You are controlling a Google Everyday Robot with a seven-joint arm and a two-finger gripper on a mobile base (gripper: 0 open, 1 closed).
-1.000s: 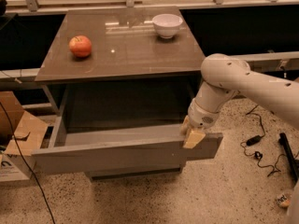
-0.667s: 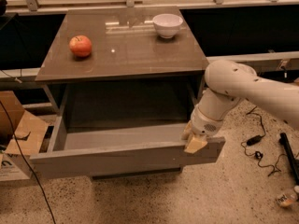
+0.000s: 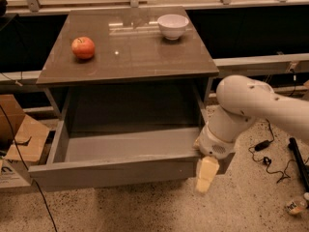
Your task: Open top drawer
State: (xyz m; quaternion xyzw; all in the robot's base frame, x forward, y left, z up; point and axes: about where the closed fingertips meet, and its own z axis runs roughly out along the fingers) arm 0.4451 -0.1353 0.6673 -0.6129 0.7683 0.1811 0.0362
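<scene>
The top drawer (image 3: 116, 172) stands pulled far out from under the grey-brown tabletop (image 3: 128, 47). Its plain grey box interior is open to view and holds nothing. Its flat handleless front panel faces me. My gripper (image 3: 206, 170) is at the right end of that front panel, at the drawer's front right corner. One cream-coloured finger (image 3: 205, 174) hangs down in front of the panel. The white arm reaches in from the right.
A red apple (image 3: 83, 47) lies on the left of the tabletop and a white bowl (image 3: 173, 26) at its back right. Cardboard boxes (image 3: 21, 137) stand on the floor left of the drawer. Black cables (image 3: 264, 151) and a dark stand lie on the floor at the right.
The drawer has slid further out toward me, and my gripper has moved forward with its front right corner.
</scene>
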